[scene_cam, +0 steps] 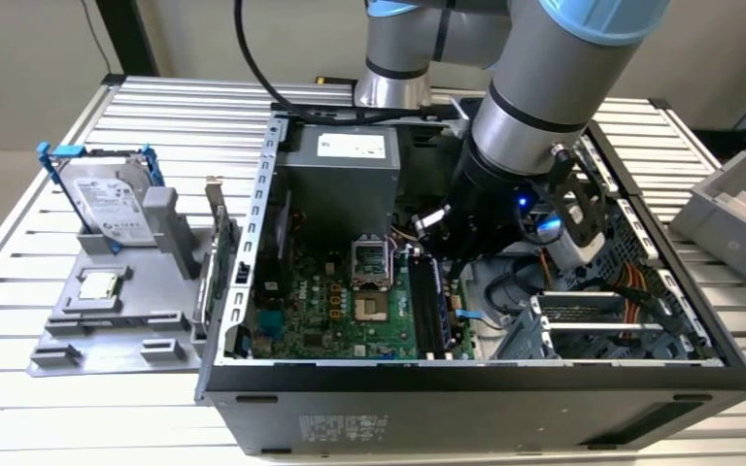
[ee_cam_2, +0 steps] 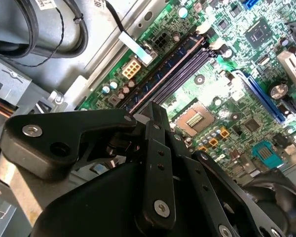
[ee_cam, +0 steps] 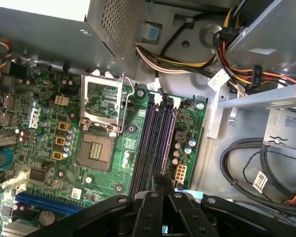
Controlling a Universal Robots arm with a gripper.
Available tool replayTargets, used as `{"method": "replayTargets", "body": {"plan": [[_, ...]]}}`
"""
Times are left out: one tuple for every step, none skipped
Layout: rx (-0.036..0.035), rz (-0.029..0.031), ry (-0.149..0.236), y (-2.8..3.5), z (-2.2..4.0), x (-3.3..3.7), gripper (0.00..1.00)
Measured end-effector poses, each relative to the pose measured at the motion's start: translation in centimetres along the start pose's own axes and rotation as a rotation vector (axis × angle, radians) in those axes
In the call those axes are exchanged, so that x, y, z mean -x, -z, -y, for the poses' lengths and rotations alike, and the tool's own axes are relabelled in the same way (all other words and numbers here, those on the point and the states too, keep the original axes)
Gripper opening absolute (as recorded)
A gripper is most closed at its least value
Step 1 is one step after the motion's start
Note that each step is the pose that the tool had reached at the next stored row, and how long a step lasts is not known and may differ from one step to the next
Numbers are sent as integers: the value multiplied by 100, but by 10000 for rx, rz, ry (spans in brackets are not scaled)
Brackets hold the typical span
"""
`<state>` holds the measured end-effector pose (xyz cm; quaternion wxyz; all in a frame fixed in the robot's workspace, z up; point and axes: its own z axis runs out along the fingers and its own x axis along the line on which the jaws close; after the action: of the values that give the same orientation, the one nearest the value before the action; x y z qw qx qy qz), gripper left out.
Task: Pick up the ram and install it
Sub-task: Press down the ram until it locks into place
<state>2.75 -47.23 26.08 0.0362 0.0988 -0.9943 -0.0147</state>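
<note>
My black pincer (ee_cam: pixel 162 190) is closed and empty near the thin dark green ram stick (scene_cam: pixel 427 301), which stands in its slot among the motherboard's purple memory slots (ee_cam: pixel 155 136).

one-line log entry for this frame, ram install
gripper: inside open computer case, over memory slots | ram: standing in slot beside the others | hard drive: on stand outside case

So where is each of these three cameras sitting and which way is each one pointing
Exterior view: off the arm, above the table, looking down into the open computer case; the arm reaches inside.
First wrist view: on the arm, looking down at the motherboard; the tool shows.
Second wrist view: on the arm, facing the memory slots past the tool.
Both wrist views share the slots and processor socket.
</note>
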Motion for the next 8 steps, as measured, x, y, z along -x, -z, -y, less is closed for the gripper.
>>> {"method": "replayTargets", "body": {"plan": [[-5, -2, 70, 0, 0, 0, 0], [-10, -5, 140, 0, 0, 0, 0], [-14, -7, 204, 0, 0, 0, 0], [-18, -10, 268, 0, 0, 0, 0], [-24, -12, 339, 0, 0, 0, 0], [-28, -15, 407, 0, 0, 0, 0], [-33, -17, 472, 0, 0, 0, 0], [-37, -19, 543, 0, 0, 0, 0]]}}
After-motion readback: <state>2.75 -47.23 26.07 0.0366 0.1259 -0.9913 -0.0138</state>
